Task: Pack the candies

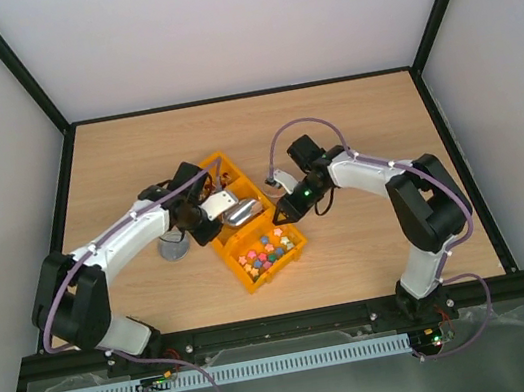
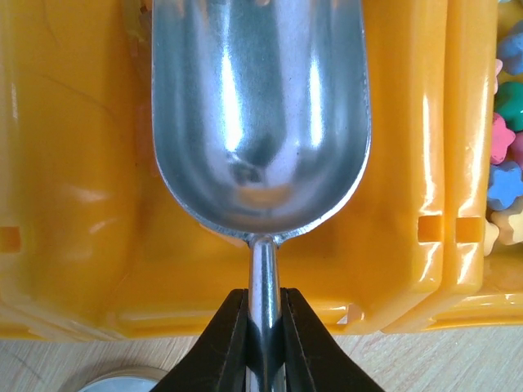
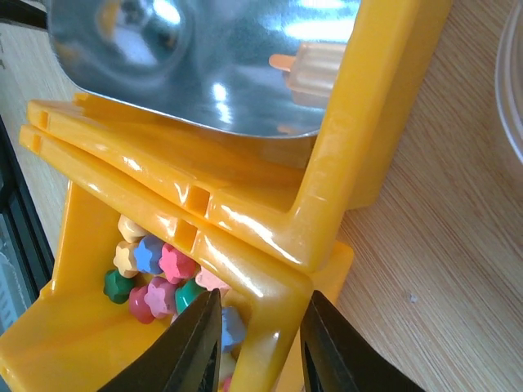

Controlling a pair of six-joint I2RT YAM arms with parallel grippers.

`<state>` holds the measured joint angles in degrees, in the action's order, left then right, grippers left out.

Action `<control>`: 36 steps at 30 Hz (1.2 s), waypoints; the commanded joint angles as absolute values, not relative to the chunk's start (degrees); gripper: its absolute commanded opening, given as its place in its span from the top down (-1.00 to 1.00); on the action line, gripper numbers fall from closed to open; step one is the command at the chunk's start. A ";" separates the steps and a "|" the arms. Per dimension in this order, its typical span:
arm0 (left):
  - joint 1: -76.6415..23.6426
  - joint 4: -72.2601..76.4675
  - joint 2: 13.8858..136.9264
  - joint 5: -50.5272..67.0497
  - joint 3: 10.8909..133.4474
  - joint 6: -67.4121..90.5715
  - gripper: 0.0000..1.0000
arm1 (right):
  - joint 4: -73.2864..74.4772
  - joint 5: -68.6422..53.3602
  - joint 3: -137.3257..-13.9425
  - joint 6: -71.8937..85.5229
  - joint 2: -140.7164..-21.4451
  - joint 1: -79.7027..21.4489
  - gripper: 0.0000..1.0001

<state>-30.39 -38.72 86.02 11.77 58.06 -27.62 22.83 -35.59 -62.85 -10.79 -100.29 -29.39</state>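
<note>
Three yellow bins [image 1: 253, 277] stand in a row mid-table. My left gripper [image 1: 213, 215] [image 2: 265, 327] is shut on the handle of a metal scoop [image 1: 242, 210] [image 2: 261, 114]. The scoop's bowl lies over the middle bin and holds a small pale orange candy. My right gripper [image 1: 285, 210] [image 3: 260, 327] is shut on the corner wall of the near bin [image 3: 270, 302]. A few small brown and gold candies [image 1: 225, 175] show in the far bin, mostly hidden by my left arm. The near bin holds several colourful star-shaped pieces [image 1: 267, 251] [image 3: 151, 273] [image 2: 507, 163].
A grey round lid or jar [image 1: 174, 247] [image 2: 114, 382] sits on the wood just left of the bins. The rim of a clear container [image 3: 515, 82] shows at the right edge of the right wrist view. Black frame rails border the table.
</note>
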 commanded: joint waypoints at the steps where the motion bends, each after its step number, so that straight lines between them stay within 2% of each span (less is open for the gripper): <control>1: -29.71 -32.78 83.76 14.14 54.53 -27.50 0.96 | 24.28 -38.06 -64.62 -11.71 -100.65 -30.09 0.42; 9: -26.66 -25.49 73.50 12.83 45.00 -30.40 0.96 | 23.41 -37.00 -64.39 -10.82 -98.67 -30.11 0.19; 18: -26.18 -22.61 65.31 9.84 41.48 -35.41 0.96 | 22.27 -36.88 -64.40 -10.14 -97.40 -30.08 -0.14; 22: -26.19 -24.98 64.12 7.73 41.71 -37.56 0.96 | 22.10 -37.12 -64.78 -10.12 -97.49 -30.10 -0.16; 31: -26.36 -44.14 71.69 4.58 52.50 -38.23 0.96 | 21.76 -37.31 -66.73 -8.28 -99.32 -30.12 -0.17; 36: -26.37 -43.83 76.10 7.41 54.64 -35.40 0.96 | 21.07 -37.66 -66.22 -8.17 -99.62 -30.13 -0.17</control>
<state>-26.35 -40.71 73.71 5.39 53.12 -37.26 21.08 -35.94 -65.43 -8.56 -98.91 -29.76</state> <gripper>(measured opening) 0.105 0.584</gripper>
